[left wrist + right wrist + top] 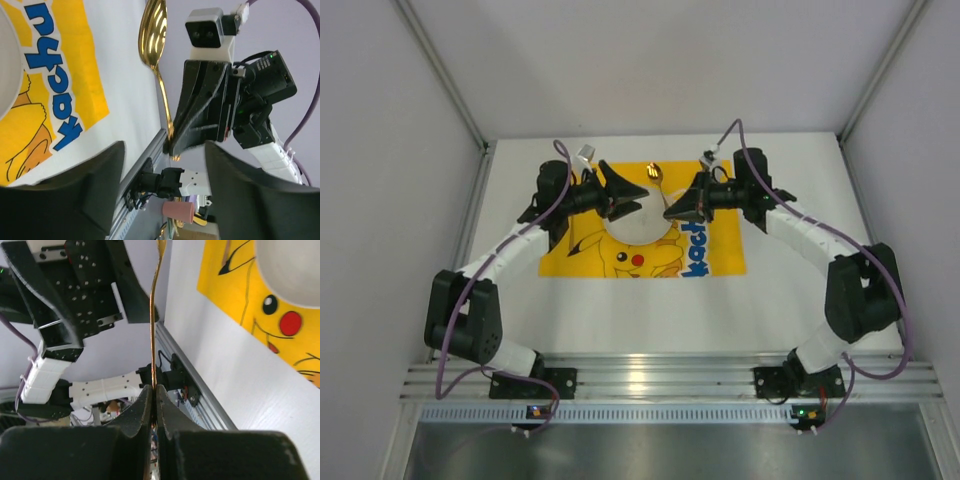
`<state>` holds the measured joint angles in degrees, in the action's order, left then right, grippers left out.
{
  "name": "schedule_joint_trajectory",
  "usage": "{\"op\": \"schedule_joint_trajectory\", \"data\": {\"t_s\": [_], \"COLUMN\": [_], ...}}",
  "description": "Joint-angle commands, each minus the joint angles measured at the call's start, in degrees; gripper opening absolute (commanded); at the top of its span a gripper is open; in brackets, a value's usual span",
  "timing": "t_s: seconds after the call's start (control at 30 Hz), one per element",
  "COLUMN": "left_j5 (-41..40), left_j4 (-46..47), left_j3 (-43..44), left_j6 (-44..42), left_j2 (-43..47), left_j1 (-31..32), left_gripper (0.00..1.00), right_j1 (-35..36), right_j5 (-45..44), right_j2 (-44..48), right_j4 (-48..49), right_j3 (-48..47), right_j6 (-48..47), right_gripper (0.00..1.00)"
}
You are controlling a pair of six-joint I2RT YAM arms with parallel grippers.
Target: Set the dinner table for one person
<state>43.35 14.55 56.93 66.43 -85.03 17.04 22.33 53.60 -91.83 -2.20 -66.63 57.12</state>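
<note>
Dinner table: the wide, matte white rectangular tabletop. It lies under the mat and reaches past it on every side, with a broad bare strip between the mat's near edge and my arm bases.

Mat: a yellow cloth rectangle printed with Pikachu and blue lettering. It lies flat at the middle of the table's far half, and everything below is placed against it.

Plate: a round, plain white dish at the centre of the mat, covering the upper part of the printed figure.

Left gripper: it is above the mat's far-left part, pointing inward over the plate. My two black fingers are spread wide with nothing between them – empty.

Right gripper: it is above the mat's far-right part, facing my left one across the plate. Its fingers are pressed together on the spoon's handle end, as my right wrist view shows.

Spoon: slender and of shiny gold metal. Its handle runs from my right fingers toward the mat's far edge, and its bowl is over that edge – I cannot tell whether it touches the cloth.
</note>
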Motion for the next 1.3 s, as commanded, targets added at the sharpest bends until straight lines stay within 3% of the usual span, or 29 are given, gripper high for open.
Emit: {"op": "schedule_joint_trajectory", "data": {"t_s": [0.0, 0.03, 0.17, 0.33, 0.4, 0.73, 0.87, 1.27], "left_j5": [1.2, 0.5, -5.4, -17.1, -21.8, -25.6, -26.3, -29.0], "left_j4": [-5.0, -7.3, -21.8, -39.7, -42.3, -46.9, -47.7, -47.9], "left_j3": [3.7, 4.4, 8.5, 14.5, 15.4, 15.4, 15.7, 15.2], "left_j6": [-4.0, -7.2, -17.1, -28.4, -30.0, -33.0, -33.8, -35.8], "left_j2": [1.9, 2.1, 4.1, 4.9, 5.1, 5.5, 5.9, 6.5], "left_j1": [0.2, 0.2, 0.1, 0.1, 0.0, 0.0, 0.0, -0.2], "left_gripper": [0.76, 0.82, 0.86, 0.86, 0.86, 0.82, 0.80, 0.77], "right_j1": [-4.3, -6.3, -11.0, -12.7, -12.5, -12.0, -11.3, -9.5], "right_j5": [-0.3, -0.4, -1.5, -4.8, -5.8, -7.2, -7.3, -10.6], "right_j2": [3.5, 3.7, 3.9, 2.7, 1.7, -7.1, -13.7, -21.6], "right_j4": [-2.5, -3.2, -8.1, -11.4, -11.3, -6.7, -4.6, -4.2], "right_j3": [0.8, 1.2, 4.4, 7.0, 8.6, 7.7, 3.0, -6.8], "right_j6": [-4.7, -6.1, -9.8, -13.5, -13.5, -9.6, -6.9, -1.3], "right_gripper": [0.00, 0.00, 0.00, 0.00, 0.00, 0.00, 0.00, 0.00]}}
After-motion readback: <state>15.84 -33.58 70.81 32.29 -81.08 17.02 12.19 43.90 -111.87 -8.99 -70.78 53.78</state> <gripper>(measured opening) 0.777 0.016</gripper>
